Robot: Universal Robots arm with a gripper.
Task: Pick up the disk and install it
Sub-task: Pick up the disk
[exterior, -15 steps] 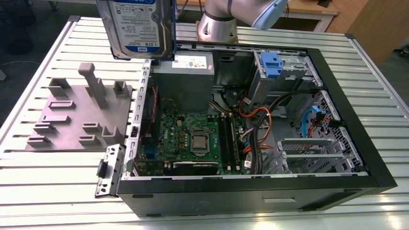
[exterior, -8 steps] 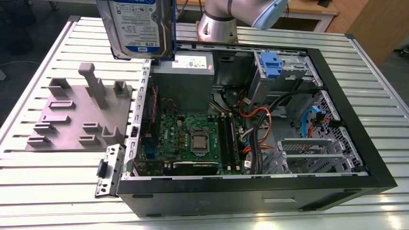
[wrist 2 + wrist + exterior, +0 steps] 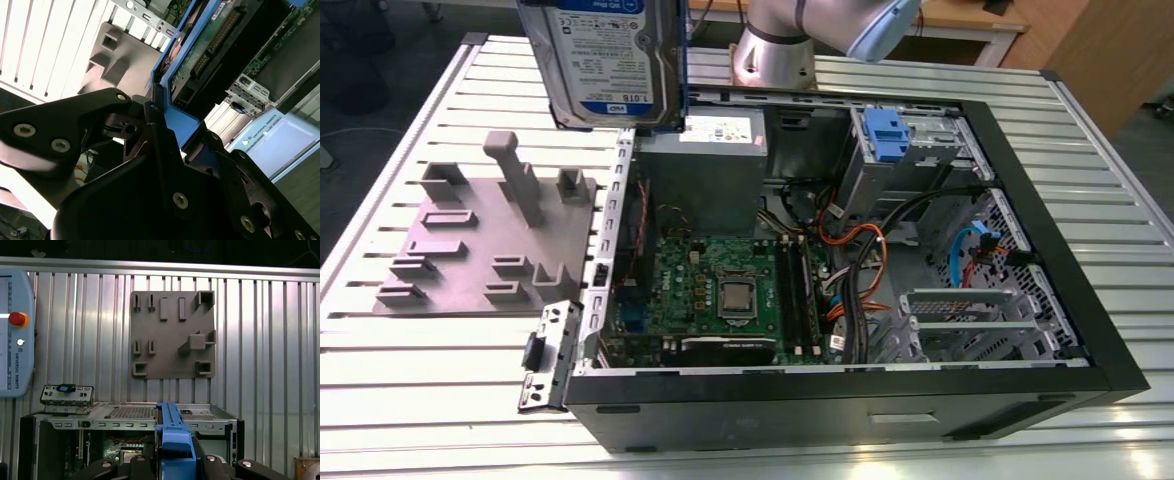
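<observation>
The disk (image 3: 603, 60), a silver hard drive with a white-and-blue label in a blue carrier bracket, hangs upright in the air at the exterior view's upper left. It is above the table, beside the open computer case (image 3: 1067, 300). In both wrist views my gripper (image 3: 175, 461) is shut on the blue bracket (image 3: 172, 437), with a dark finger on each side. The second wrist view has the gripper (image 3: 167, 132) clamped on the bracket edge, and the disk's (image 3: 205, 45) green circuit-board side faces the camera.
A grey fixture plate (image 3: 467, 245) with upright pegs lies on the slatted table at the exterior view's left. Inside the case are a grey power supply (image 3: 707, 170), a motherboard (image 3: 720, 285) and a blue clip on a drive cage (image 3: 887, 135). The arm's base (image 3: 774, 55) stands behind the case.
</observation>
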